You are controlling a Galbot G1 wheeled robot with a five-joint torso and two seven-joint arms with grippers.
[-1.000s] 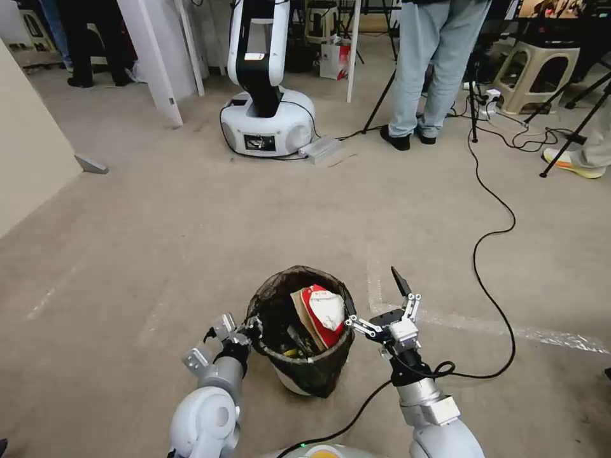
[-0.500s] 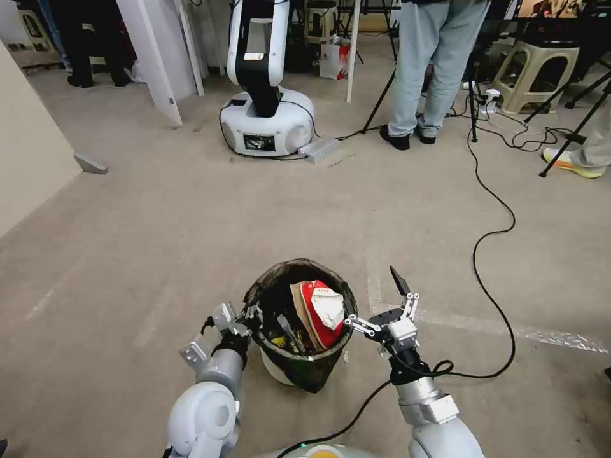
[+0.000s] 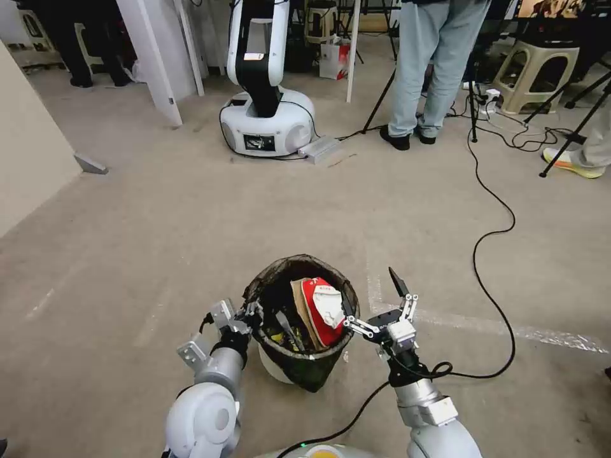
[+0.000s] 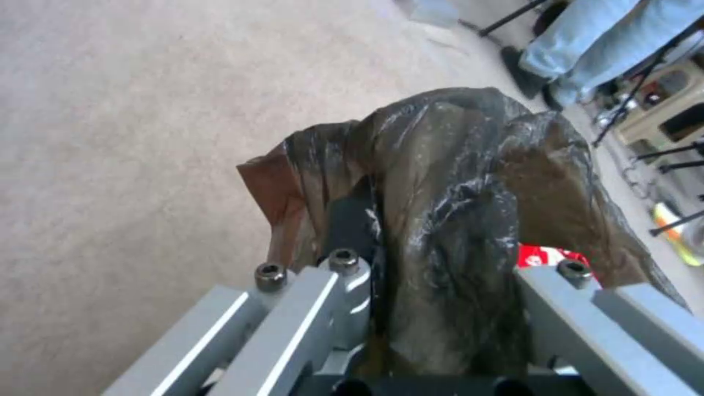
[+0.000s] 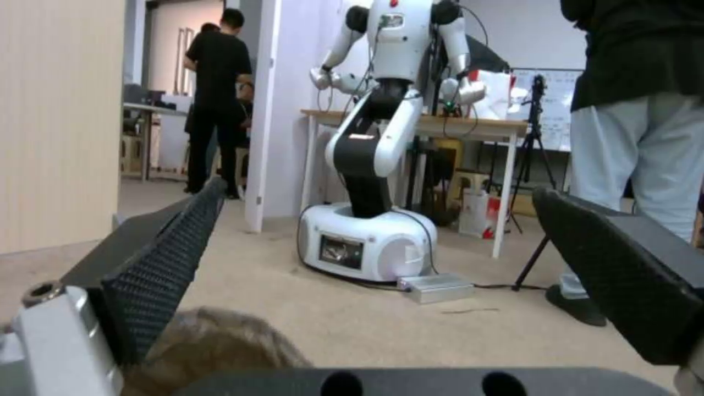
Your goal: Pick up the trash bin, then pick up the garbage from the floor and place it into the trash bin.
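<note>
Now the left claw [image 3: 249, 316] apparently straddles the trash bin [image 3: 299, 369] rim (right claw [image 3: 375, 299] beside, agape).

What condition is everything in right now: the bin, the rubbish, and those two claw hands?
trash bin: tilted, dark liner folded over its rim.
garbage: inside the bin, red-and-white packet on top.
left gripper: jaws open around the bin's rim and liner.
right gripper: jaws open, empty, beside the bin's rim.
black cable: lying loose across the floor.
</note>
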